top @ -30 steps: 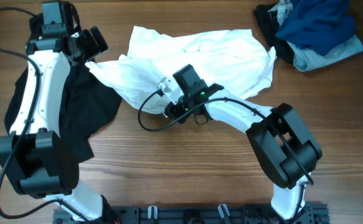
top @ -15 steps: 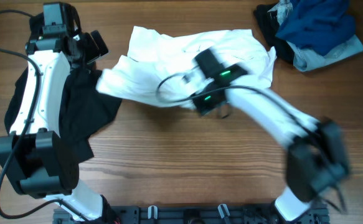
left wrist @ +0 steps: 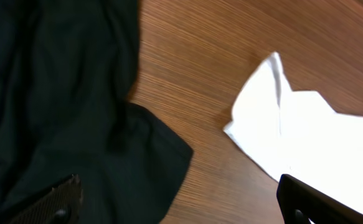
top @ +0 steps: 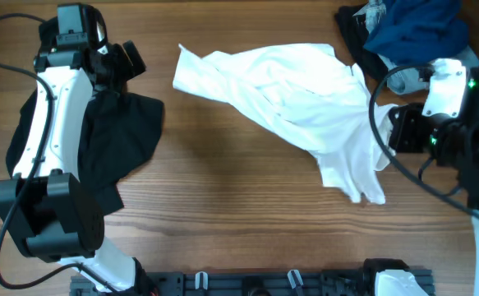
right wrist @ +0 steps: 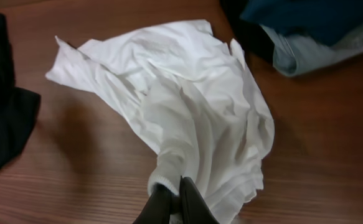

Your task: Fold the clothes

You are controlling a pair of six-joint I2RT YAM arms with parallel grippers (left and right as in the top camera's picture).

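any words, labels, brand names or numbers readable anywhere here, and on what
None can be read in any view.
The white T-shirt shows only plain cloth, with no print or tag in sight.
The black garment and the pile of blue clothes show no label.
The arms show no lettering, only small green lights.
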